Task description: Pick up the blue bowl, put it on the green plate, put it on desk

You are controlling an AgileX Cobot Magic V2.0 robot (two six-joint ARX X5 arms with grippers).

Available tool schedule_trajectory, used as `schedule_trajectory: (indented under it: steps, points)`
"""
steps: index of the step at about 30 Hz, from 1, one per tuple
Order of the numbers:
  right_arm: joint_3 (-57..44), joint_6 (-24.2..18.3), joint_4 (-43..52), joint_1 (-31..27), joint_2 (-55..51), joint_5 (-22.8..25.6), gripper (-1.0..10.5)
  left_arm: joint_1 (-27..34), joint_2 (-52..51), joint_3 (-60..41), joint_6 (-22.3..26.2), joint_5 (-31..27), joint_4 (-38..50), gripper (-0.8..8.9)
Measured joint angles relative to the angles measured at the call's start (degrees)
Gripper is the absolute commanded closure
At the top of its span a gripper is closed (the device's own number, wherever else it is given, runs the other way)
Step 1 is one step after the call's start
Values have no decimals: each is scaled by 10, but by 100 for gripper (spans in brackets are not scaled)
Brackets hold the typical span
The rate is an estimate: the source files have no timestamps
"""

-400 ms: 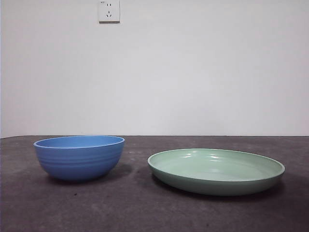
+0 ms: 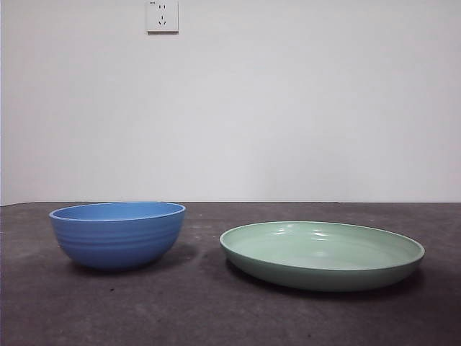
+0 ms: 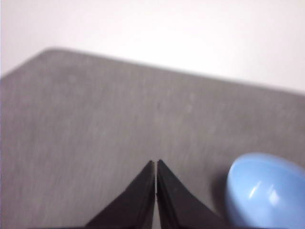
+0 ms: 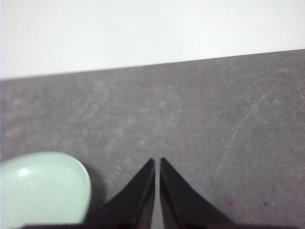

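The blue bowl [image 2: 117,234] stands upright on the desk [image 2: 194,310] at the left of the front view. To its right, a gap apart, lies the wide green plate [image 2: 322,254]. Neither arm shows in the front view. In the left wrist view my left gripper [image 3: 156,163] is shut with nothing in it, above bare desk, and the blue bowl [image 3: 267,191] lies off to one side of it. My right gripper [image 4: 157,161] is also shut and holds nothing; the green plate [image 4: 40,188] shows partly at the edge of its view.
A white wall rises behind the desk, with a socket [image 2: 162,16] high on it. The desk's far edge [image 3: 157,71] shows in both wrist views. Bare desk surface lies between and in front of the two dishes.
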Motion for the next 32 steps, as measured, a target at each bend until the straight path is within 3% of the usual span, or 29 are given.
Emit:
schedule_trajectory:
  steps: [5, 9, 16, 23, 27, 32]
  points:
    - [92, 48, -52, 0, 10, -37, 936, 0, 29, 85, -49, 1, 5, 805]
    - [168, 64, -117, 1, 45, -80, 936, 0, 80, 158, -67, 20, -43, 805]
    - [291, 72, -181, 1, 131, -131, 936, 0, 188, 318, -74, 120, -106, 805]
    - [384, 71, -196, 1, 244, -262, 936, 0, 312, 403, -67, 282, -202, 805]
    - [434, 57, -236, 1, 316, -332, 936, 0, 370, 434, -47, 340, -240, 805]
    - [482, 4, -281, 1, 391, -348, 936, -9, 438, 477, -14, 374, -274, 805]
